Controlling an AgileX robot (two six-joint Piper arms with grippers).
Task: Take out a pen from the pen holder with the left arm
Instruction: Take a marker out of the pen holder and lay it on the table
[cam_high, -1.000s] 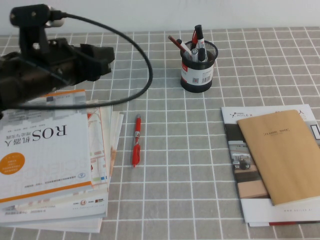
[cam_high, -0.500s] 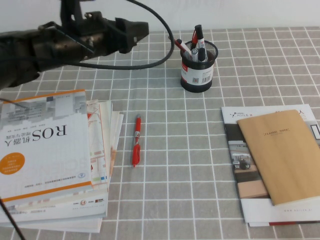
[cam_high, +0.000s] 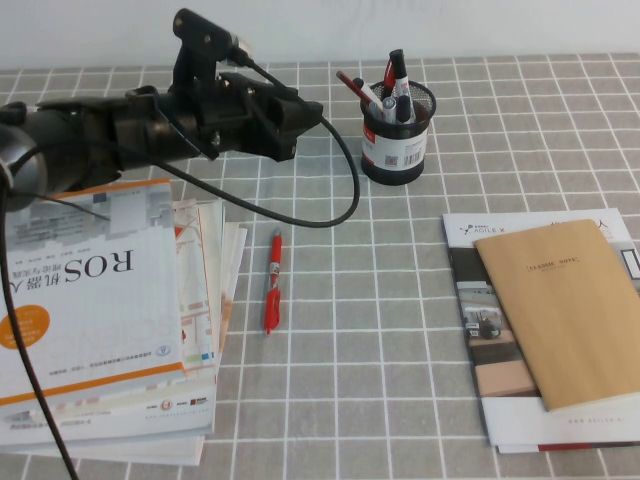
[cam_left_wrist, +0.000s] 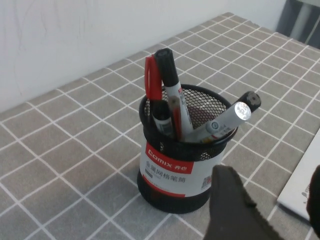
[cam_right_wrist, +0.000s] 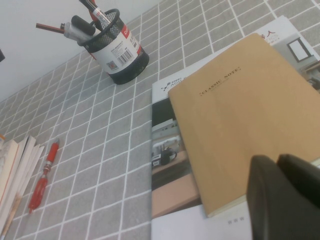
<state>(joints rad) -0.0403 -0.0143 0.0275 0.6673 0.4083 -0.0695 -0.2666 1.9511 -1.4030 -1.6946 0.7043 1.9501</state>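
Note:
A black mesh pen holder (cam_high: 398, 140) stands at the table's back middle with several pens (cam_high: 394, 82) sticking out. In the left wrist view the holder (cam_left_wrist: 172, 167) carries a red pen (cam_left_wrist: 152, 82), a black-capped marker (cam_left_wrist: 170, 85) and a silver marker (cam_left_wrist: 227, 120). My left gripper (cam_high: 308, 118) hovers just left of the holder, open and empty; its gap (cam_left_wrist: 272, 210) lies beside the holder's base. My right gripper (cam_right_wrist: 276, 161) is shut with nothing in it, in front of the tan notebook (cam_right_wrist: 240, 115).
A red pen (cam_high: 271, 282) lies on the checked cloth at the middle left. A stack of books (cam_high: 100, 310) fills the front left under the left arm. The tan notebook (cam_high: 565, 305) rests on a brochure (cam_high: 470, 330) at the right.
The left arm has swung from the far left across to the right and lower, ending close beside the pen holder. Nothing else moved.

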